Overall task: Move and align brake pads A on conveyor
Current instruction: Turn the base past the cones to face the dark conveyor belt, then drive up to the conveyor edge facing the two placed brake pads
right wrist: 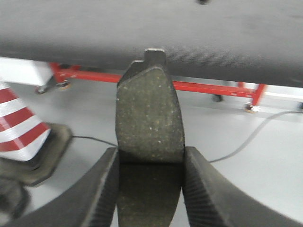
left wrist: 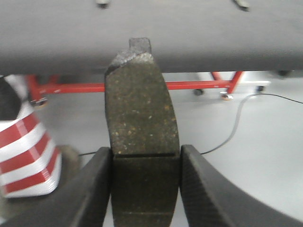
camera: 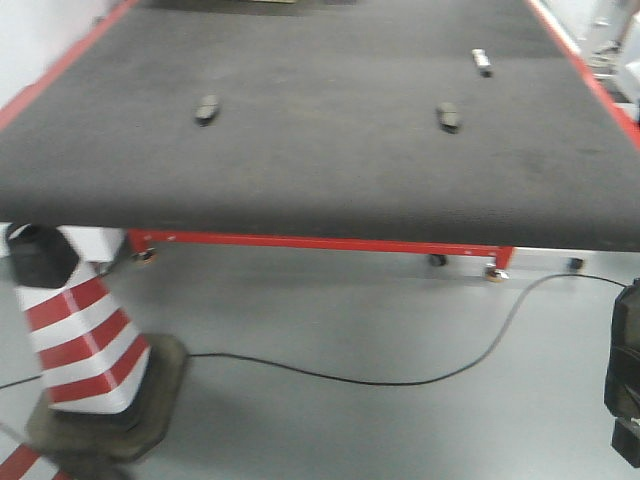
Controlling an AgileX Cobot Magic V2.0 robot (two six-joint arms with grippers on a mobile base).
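Conveyor [camera: 320, 190] is carrying two brake pads [camera: 206, 108] [camera: 449, 116], lying well apart mid-belt. Left gripper [left wrist: 145, 189] is clamping a third pad [left wrist: 141, 113] above the floor; right gripper [right wrist: 150, 189] is clamping a fourth [right wrist: 149, 116] likewise

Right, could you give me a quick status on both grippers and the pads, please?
Left gripper shut on a brake pad. Right gripper shut on another pad. Two pads lie on conveyor. Cone left of the approach.

Striped cone [camera: 85, 350], floor cable [camera: 400, 380], pen [camera: 482, 61]
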